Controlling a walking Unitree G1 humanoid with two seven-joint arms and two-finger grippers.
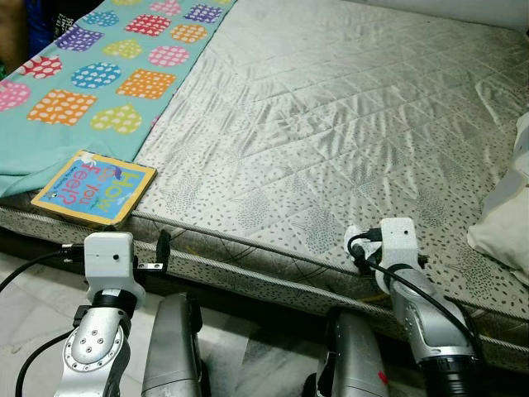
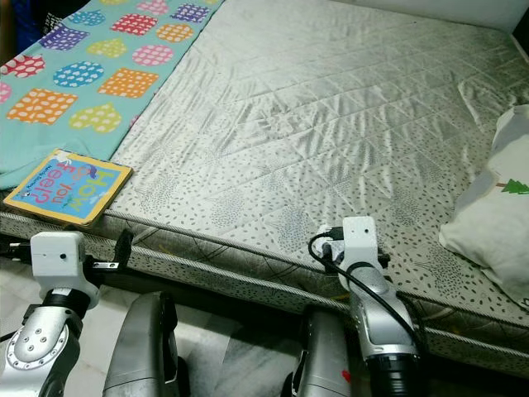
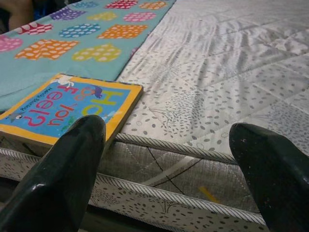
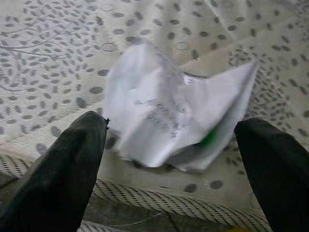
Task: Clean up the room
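Crumpled paper lies on the mattress edge between the right gripper's 2 wide-open, empty fingers; advance squarely before closing.

Bare quilted mattress with a grey speckled border. A teal blanket with coloured dotted shapes covers its far left part; a white pillow lies at the right edge.
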